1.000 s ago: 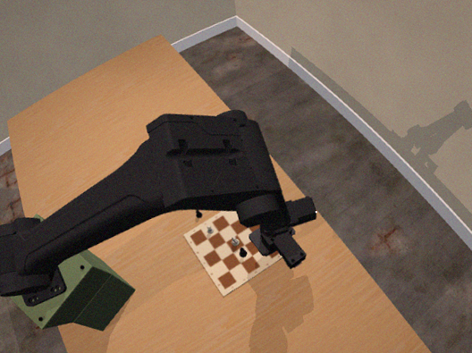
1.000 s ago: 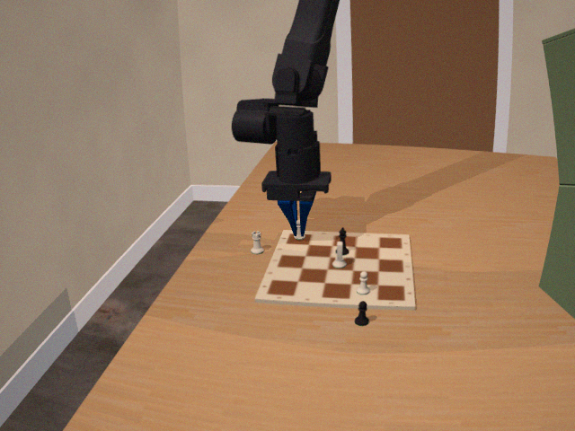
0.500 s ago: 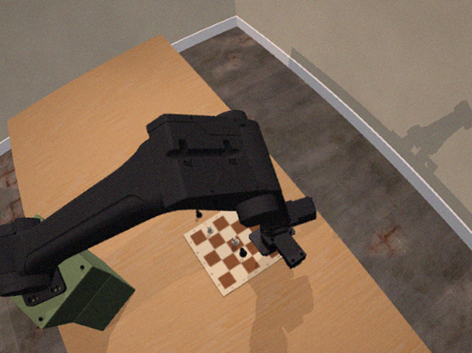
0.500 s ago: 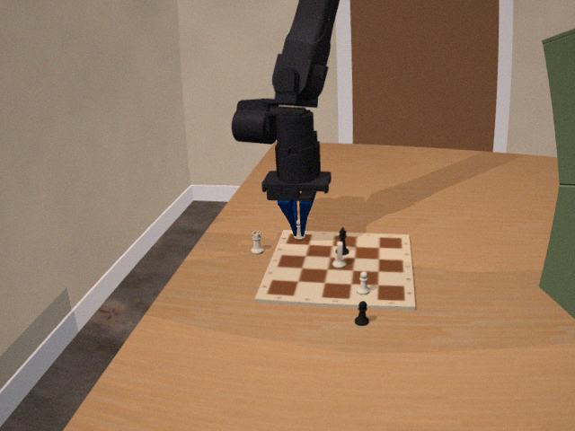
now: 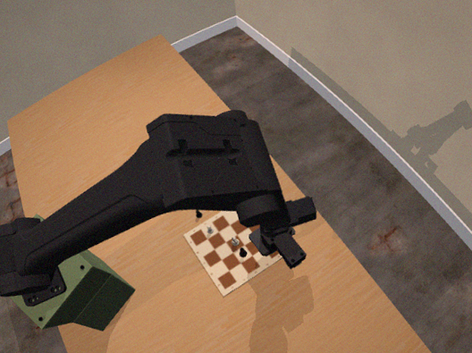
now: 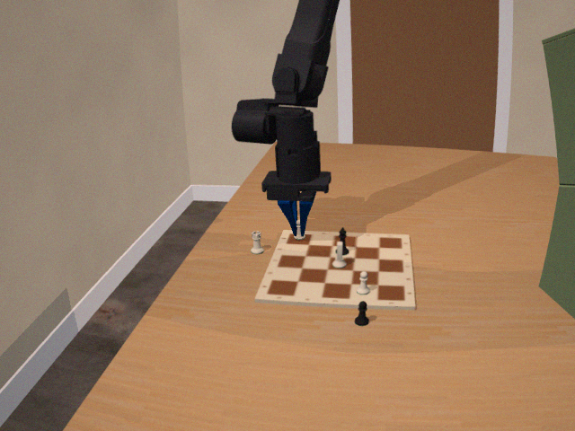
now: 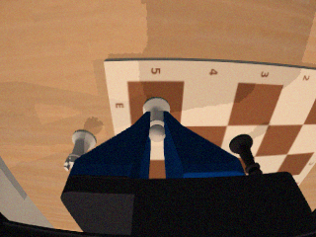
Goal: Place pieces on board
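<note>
The small chessboard (image 6: 340, 268) lies on the wooden table. My gripper (image 6: 297, 232) points straight down over the board's far left corner and is shut on the white pawn (image 6: 298, 236). In the wrist view the pawn (image 7: 156, 115) stands between the blue fingers on the dark corner square under the digit 5. I cannot tell whether its base touches the board. The white rook (image 6: 256, 242) stands upright on the table just left of that corner, and it shows in the wrist view (image 7: 81, 145). The black pawn (image 6: 361, 313) stands on the table by the board's near edge.
On the board stand a black piece (image 6: 343, 240), a tall white piece (image 6: 339, 256) and another white pawn (image 6: 363, 283). The green arm base (image 5: 78, 294) sits at the table's edge. The table's left edge runs close to the rook.
</note>
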`<state>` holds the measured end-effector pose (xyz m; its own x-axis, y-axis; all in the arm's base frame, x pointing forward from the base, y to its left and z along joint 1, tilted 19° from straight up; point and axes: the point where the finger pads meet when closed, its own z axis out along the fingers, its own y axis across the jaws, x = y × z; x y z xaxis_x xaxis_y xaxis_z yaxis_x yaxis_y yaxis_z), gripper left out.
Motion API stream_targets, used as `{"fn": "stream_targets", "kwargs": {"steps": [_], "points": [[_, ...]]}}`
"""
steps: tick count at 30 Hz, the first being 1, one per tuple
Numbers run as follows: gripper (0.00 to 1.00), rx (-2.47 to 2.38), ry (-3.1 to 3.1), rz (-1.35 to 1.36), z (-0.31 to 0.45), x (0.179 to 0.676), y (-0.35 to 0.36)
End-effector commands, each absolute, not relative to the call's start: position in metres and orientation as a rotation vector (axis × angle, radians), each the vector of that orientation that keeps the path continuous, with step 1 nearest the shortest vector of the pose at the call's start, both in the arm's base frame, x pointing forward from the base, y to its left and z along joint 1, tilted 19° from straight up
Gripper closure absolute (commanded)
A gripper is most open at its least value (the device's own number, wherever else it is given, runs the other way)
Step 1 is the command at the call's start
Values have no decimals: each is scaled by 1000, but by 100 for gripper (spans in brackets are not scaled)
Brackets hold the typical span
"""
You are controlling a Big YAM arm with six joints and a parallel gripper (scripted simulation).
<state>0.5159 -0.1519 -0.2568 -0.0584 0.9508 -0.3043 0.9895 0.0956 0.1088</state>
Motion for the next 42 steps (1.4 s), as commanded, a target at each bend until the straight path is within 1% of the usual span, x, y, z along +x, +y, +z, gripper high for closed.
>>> {"fn": "stream_targets", "kwargs": {"steps": [1, 42], "points": [[100, 1873, 2089, -160, -247, 537, -146], [100, 1878, 2087, -162, -252, 535, -148]]}}
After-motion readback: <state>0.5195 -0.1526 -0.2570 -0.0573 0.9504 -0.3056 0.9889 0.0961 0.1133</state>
